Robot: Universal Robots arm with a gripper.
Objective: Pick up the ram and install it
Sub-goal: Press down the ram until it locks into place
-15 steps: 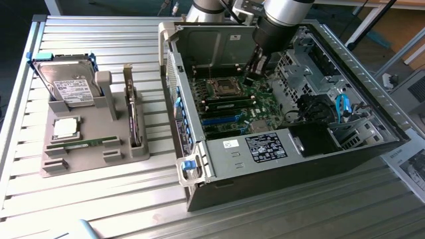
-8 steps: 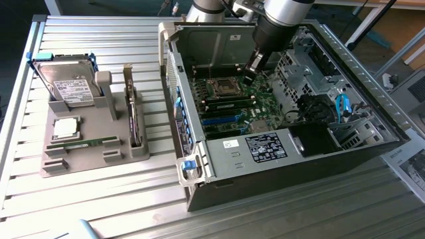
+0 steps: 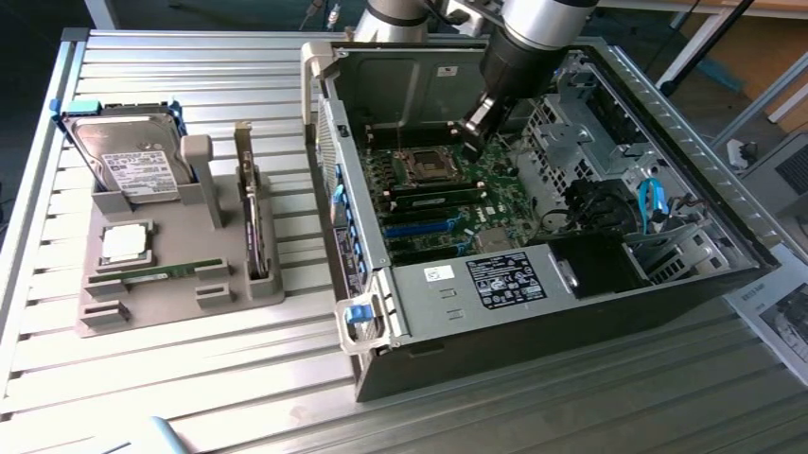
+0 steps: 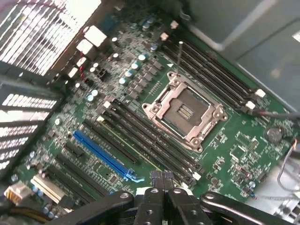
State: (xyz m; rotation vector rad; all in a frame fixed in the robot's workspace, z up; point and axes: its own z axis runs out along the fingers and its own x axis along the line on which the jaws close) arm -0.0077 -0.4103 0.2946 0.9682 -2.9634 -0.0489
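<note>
The ram (image 3: pixel 158 274), a thin green stick, stands on its long edge in the grey holder (image 3: pixel 177 307) at the exterior view's left, far from my gripper. My gripper (image 3: pixel 475 135) hangs inside the open computer case (image 3: pixel 378 364), low over the green motherboard (image 4: pixel 234 145). Its black fingertips (image 4: pixel 161 178) are pressed together with nothing visible between them. They hover over the long dark memory slots (image 4: pixel 140 140) beside the empty processor socket (image 4: pixel 185 112). Whether a stick sits in those slots I cannot tell.
The holder also carries a hard drive (image 3: pixel 127 156), a square silver processor chip (image 3: pixel 127 243) and an upright dark expansion card (image 3: pixel 256 222). Inside the case are a blue slot (image 4: pixel 103 154), cables (image 3: pixel 650 203) and a labelled power supply (image 3: pixel 505 279).
</note>
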